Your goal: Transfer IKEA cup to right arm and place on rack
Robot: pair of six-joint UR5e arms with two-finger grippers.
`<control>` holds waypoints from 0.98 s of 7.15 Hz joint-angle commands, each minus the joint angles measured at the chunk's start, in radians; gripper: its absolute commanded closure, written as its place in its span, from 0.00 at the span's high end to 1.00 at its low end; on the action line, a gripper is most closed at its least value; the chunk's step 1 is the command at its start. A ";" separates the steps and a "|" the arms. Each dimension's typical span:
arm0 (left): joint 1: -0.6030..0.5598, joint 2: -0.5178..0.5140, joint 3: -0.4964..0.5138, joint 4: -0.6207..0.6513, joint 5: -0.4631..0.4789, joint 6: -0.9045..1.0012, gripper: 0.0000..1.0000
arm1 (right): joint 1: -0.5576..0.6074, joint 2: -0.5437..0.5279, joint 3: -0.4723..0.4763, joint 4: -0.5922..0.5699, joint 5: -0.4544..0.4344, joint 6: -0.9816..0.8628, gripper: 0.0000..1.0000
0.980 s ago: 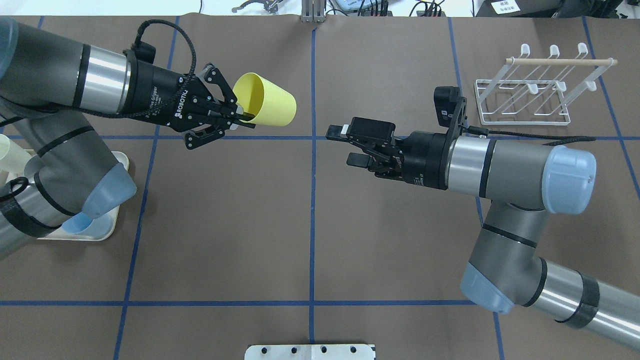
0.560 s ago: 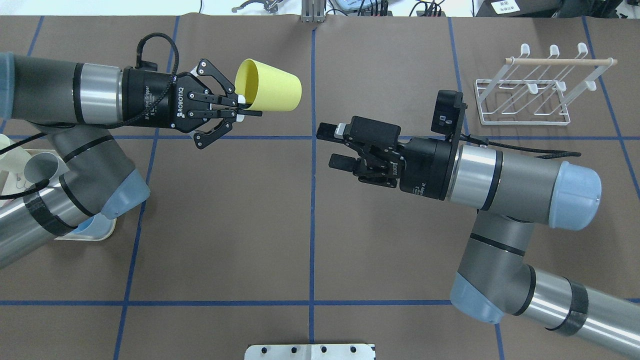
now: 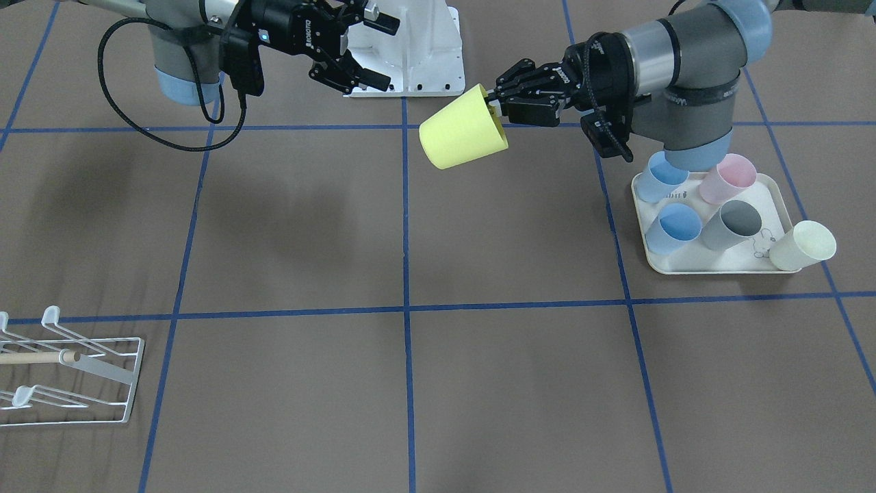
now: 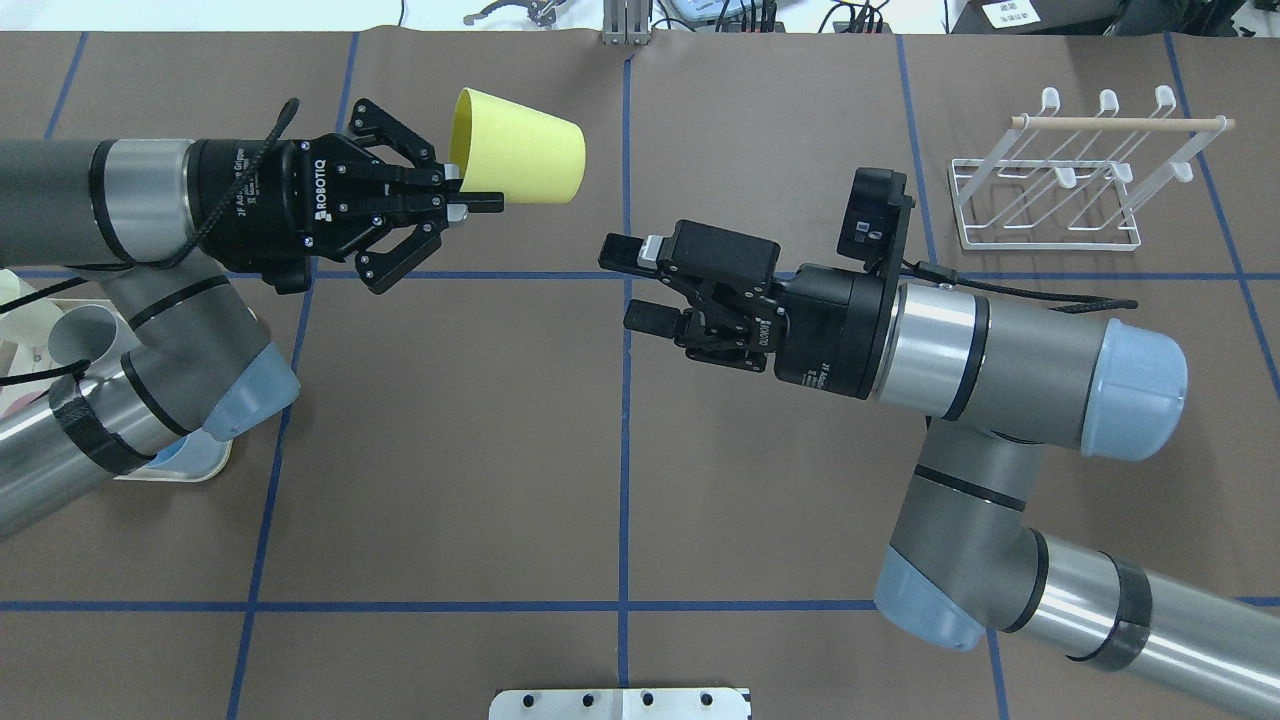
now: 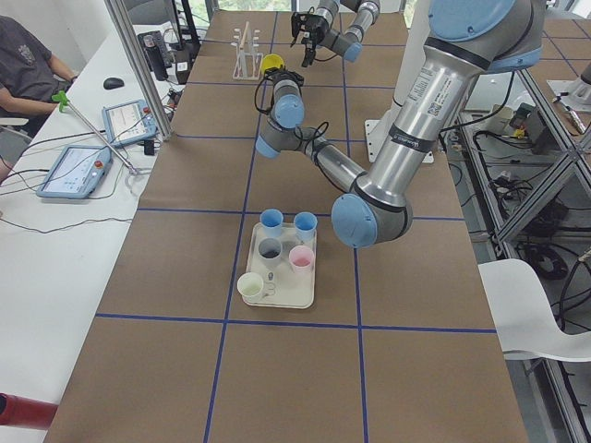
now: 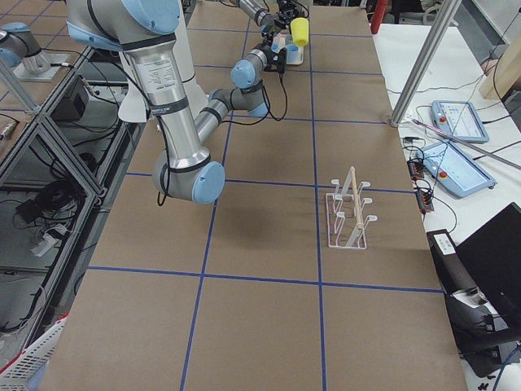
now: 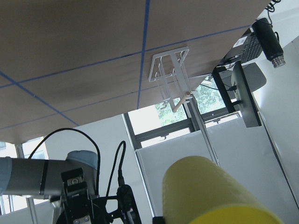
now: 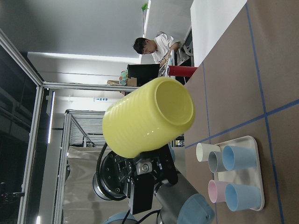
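A yellow cup [image 4: 520, 148] hangs on its side in the air over the far left-centre of the table, its base toward the right arm. My left gripper [image 4: 470, 200] is shut on the cup's rim, one finger inside the mouth. The cup also shows in the front view [image 3: 462, 130] and the right wrist view [image 8: 149, 119]. My right gripper [image 4: 628, 285] is open and empty, near the centre line, to the right of the cup and nearer the robot, apart from it. The white wire rack [image 4: 1050, 245] with its wooden dowel [image 4: 1120, 122] stands at the far right, with nothing on it.
A cream tray [image 3: 718, 269] under my left arm holds two blue cups, a pink cup [image 3: 736, 177] and a grey cup; a cream cup [image 3: 804, 248] lies over its corner. Blue tape lines cross the brown table. A white mounting plate [image 4: 620, 703] is at the near edge.
My left gripper has lifted the yellow cup higher and levelled out. My right gripper has moved left, up to the centre line, still open.
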 commanded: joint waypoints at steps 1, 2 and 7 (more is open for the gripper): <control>0.038 0.003 -0.032 -0.034 0.000 -0.067 0.00 | -0.005 0.006 -0.001 0.020 -0.001 -0.001 0.99; 0.044 0.003 -0.036 -0.034 0.002 -0.079 0.00 | -0.009 0.009 0.001 0.020 -0.001 -0.001 0.99; 0.081 0.044 -0.088 -0.086 0.003 -0.137 0.00 | -0.032 0.035 -0.004 0.024 -0.047 -0.003 0.99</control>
